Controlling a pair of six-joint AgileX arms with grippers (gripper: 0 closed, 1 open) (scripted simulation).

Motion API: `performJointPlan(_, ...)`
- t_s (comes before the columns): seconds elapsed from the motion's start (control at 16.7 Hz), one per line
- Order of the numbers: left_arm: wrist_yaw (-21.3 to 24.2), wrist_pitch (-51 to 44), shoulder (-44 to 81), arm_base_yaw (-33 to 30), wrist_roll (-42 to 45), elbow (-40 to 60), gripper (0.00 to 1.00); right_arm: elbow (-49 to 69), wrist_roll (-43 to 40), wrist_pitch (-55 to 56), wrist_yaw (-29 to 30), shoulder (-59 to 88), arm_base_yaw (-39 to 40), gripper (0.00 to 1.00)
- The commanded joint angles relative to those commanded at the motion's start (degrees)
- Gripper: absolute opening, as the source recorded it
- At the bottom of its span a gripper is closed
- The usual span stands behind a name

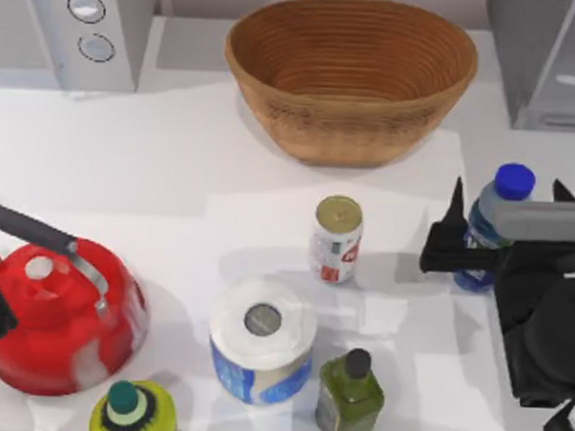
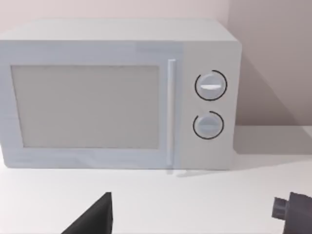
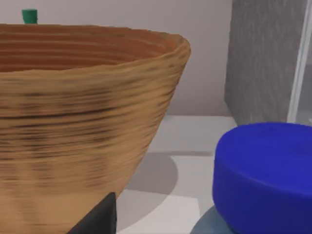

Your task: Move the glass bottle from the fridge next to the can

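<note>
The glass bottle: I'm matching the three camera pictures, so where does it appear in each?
Top view: glass bottle at right, between the right gripper fingers.
Left wrist view: not in it.
Right wrist view: its blue cap up close.
Shared landmark: wicker basket, beside the cap.

Top view sits above the table (image 1: pixel 175 163) and looks down at a slant, taking in everything from the microwave (image 1: pixel 71 25) at the back left to the fridge (image 1: pixel 543 55) at the back right. Left wrist view hangs low and faces the microwave (image 2: pixel 119 95) front-on, fairly near. Right wrist view is really close in, low by the basket (image 3: pixel 83 126) wall and the bottle (image 3: pixel 265 178) cap, fridge (image 3: pixel 268 58) behind. Both of those show up in the top view too: basket (image 1: pixel 351 80), bottle (image 1: pixel 492 224).
</note>
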Motion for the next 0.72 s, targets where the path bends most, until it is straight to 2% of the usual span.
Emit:
performJointPlan(0.3,0.0,0.0,0.0,0.0,0.0,0.0,1.0,-4.6,0.0,3.6,3.7,-0.8,3.8,1.0)
performJointPlan(0.54,0.0,0.0,0.0,0.0,0.0,0.0,1.0,-4.4,0.0,3.5,3.6,-0.6,3.5,1.0)
performJointPlan(0.72,0.0,0.0,0.0,0.0,0.0,0.0,1.0,-5.4,0.0,1.2,1.0,-4.1,2.7,1.0)
